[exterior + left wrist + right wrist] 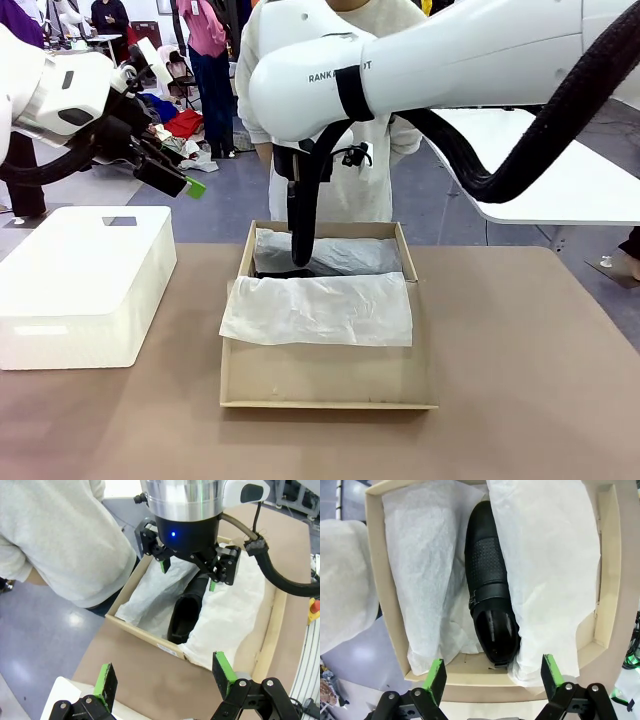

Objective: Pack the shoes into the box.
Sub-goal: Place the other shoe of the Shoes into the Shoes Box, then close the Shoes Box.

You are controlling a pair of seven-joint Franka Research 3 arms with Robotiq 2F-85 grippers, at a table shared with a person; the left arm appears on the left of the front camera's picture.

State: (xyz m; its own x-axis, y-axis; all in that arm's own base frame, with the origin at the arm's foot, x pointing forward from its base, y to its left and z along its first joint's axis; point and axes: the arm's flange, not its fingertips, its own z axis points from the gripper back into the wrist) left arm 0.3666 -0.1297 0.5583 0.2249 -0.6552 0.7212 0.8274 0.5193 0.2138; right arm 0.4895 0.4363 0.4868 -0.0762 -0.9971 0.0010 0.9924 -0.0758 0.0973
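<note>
The tan cardboard box [325,378] stands open at the table's middle, lined with white tissue paper [320,308]. One glossy black shoe [487,585] with a side buckle lies lengthwise in it between two folds of tissue. It also shows in the left wrist view as a dark shoe [184,616]. My right gripper [492,680] hangs open just above the shoe's heel end, its fingers apart and touching nothing. From the front, the right gripper [300,258] hovers above the far part of the box. My left gripper [164,677] is open and empty, raised at the far left [175,180].
A large white foam box [85,285] sits on the table's left side, under my left arm. A person in a light sweater [335,190] stands close behind the cardboard box. A white table [570,180] stands at the back right.
</note>
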